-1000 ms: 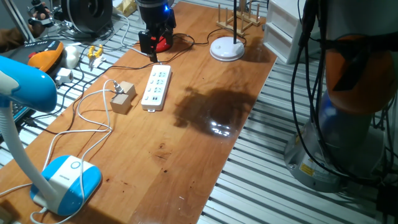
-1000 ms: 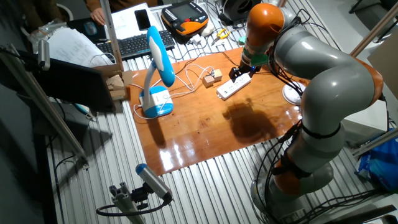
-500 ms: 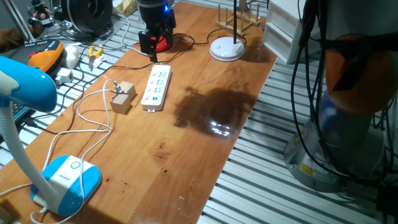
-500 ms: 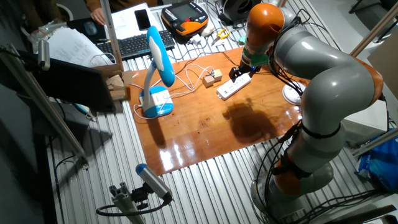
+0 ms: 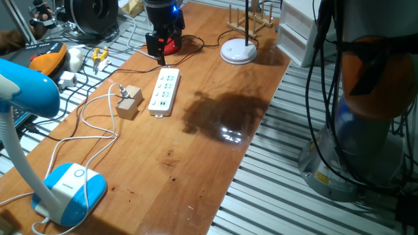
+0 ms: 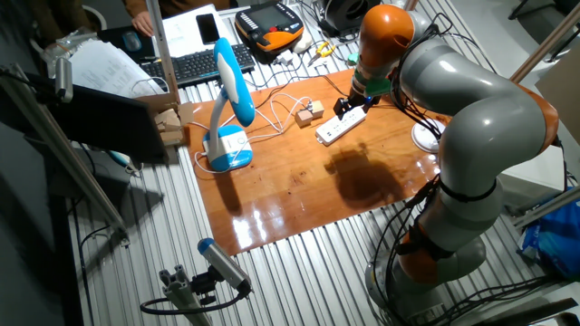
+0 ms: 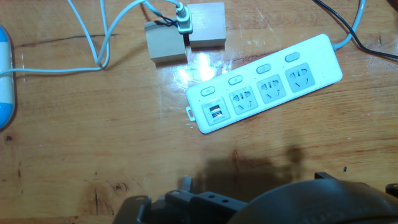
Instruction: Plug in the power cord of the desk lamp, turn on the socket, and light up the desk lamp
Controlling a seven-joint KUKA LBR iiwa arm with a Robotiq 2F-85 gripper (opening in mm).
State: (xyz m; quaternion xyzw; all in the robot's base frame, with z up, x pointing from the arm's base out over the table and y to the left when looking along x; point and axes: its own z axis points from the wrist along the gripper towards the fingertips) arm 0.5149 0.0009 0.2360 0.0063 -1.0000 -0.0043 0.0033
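Socket (image 7: 264,82) flat mid-table, wood blocks (image 7: 184,31) just beside.

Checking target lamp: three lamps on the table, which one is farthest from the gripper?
The desk lamp with the light-blue oval base, at the opposite end of the table from the gripper. The red-based lamp sits right beside the gripper; the white disc-based lamp is also at that end.

Two oblique views, one overhead.

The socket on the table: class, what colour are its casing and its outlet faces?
The socket has a white casing and pale grey-blue outlet faces, clearest in the hand view.
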